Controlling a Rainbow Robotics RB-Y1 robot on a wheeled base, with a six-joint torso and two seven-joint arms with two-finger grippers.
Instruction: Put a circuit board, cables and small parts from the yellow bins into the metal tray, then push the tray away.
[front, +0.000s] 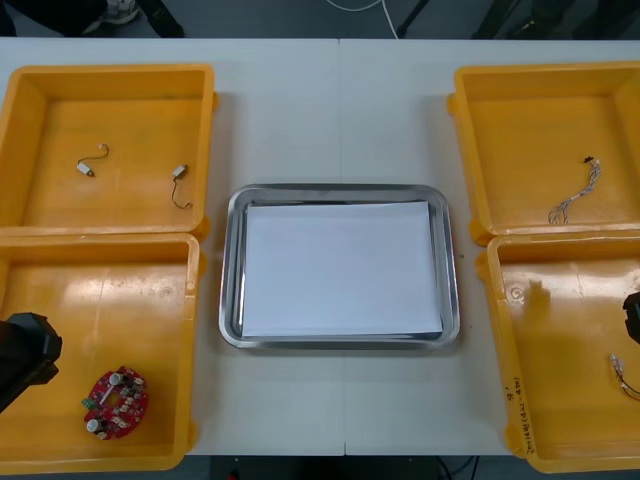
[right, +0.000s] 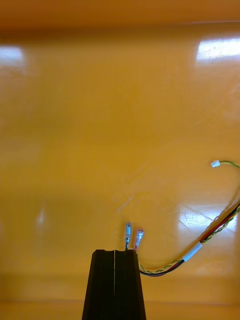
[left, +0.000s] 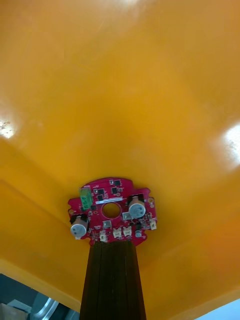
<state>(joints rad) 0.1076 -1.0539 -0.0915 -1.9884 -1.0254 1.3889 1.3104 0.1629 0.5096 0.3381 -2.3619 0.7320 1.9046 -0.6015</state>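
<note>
Light table, dark floor beyond far edge. Yellow bins in pairs flank metal tray, white inside. Left gripper over near left bin, jaws clenched together on nothing. Round red circuit board lies just past jaw tips. Right gripper over near right bin, jaws likewise closed, empty. Red and yellow cable ends just ahead of tips.

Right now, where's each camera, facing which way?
Front view: above the arms, steeply down on metal tray and yellow bins; left arm and right arm at the sides.
Left wrist view: on that wrist, along the shut left gripper to the circuit board.
Right wrist view: on that wrist, along the shut right gripper to the red and yellow cable.
Shared: front and left wrist both show that board.
</note>
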